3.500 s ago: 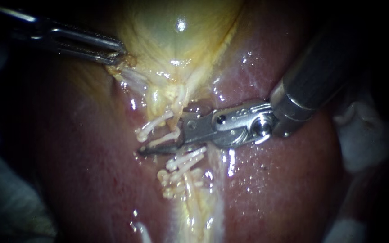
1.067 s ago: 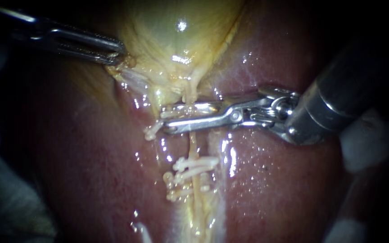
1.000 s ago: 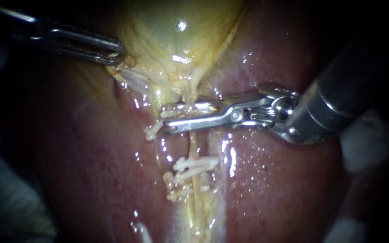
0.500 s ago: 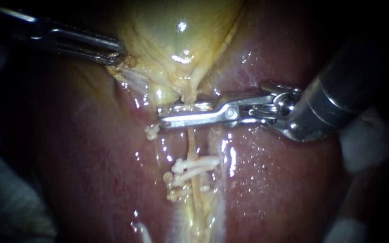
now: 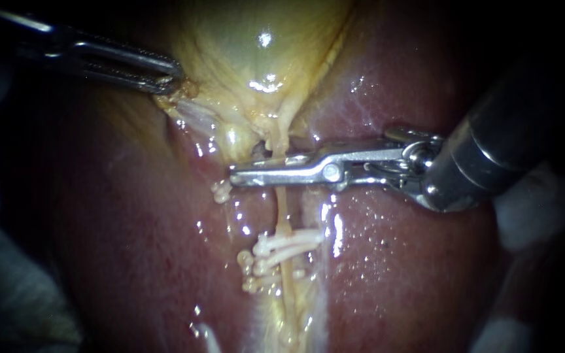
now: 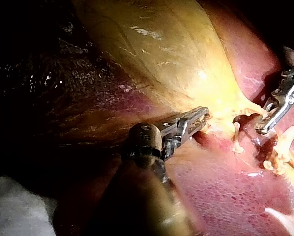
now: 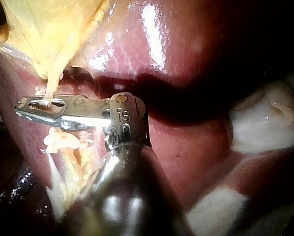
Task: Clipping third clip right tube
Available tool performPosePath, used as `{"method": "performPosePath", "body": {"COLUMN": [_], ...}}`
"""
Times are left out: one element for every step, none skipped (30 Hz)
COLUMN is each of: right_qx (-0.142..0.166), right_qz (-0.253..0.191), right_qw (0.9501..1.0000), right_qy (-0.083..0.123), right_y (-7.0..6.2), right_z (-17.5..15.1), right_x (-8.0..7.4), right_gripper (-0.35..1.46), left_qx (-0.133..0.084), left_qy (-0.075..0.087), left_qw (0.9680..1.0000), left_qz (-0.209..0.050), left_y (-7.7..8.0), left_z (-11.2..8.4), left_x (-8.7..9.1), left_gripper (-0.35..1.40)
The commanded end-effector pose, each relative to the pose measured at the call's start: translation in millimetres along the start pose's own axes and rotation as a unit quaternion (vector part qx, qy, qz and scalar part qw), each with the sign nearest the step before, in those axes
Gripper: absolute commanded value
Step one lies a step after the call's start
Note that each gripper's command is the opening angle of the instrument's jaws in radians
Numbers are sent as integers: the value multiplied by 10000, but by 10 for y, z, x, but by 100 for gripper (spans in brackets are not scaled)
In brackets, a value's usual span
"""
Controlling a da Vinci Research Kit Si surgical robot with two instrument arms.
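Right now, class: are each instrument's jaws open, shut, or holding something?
Left instrument: jaws shut on the gallbladder.
Right instrument: jaws shut on the tube.

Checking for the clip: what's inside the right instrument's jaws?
The tube passes between the shut jaws of the right instrument, showing above and below them. Any clip inside is hidden by the metal.

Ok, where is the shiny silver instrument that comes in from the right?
In the endoscope view my right instrument has its jaws shut on the thin pale yellow tube, below the yellow gallbladder and above the small white clips.
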Motion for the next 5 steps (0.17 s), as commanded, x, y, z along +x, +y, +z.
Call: {"method": "performPosePath", "body": {"right_qx": [6, 6, 6, 6, 6], "right_qz": [-4, -4, -4, -3, -4], "right_qw": [10000, 10000, 10000, 10000, 10000], "right_qy": [-2, -2, -2, -2, -1], "right_y": [0, 0, 0, 0, 0], "right_z": [0, 0, 0, 0, 1], "right_x": [0, 0, 0, 0, 0], "right_gripper": [-35, -35, -35, -35, -35], "left_qx": [0, 0, 0, 0, 0], "left_qy": [0, 0, 0, 0, 0], "left_qw": [10000, 10000, 10000, 10000, 10000], "left_qz": [0, 0, 0, 0, 0], "left_y": [0, 0, 0, 0, 0], "left_z": [0, 0, 0, 0, 0], "left_x": [0, 0, 0, 0, 0], "left_gripper": [-35, -35, -35, -35, -35]}}
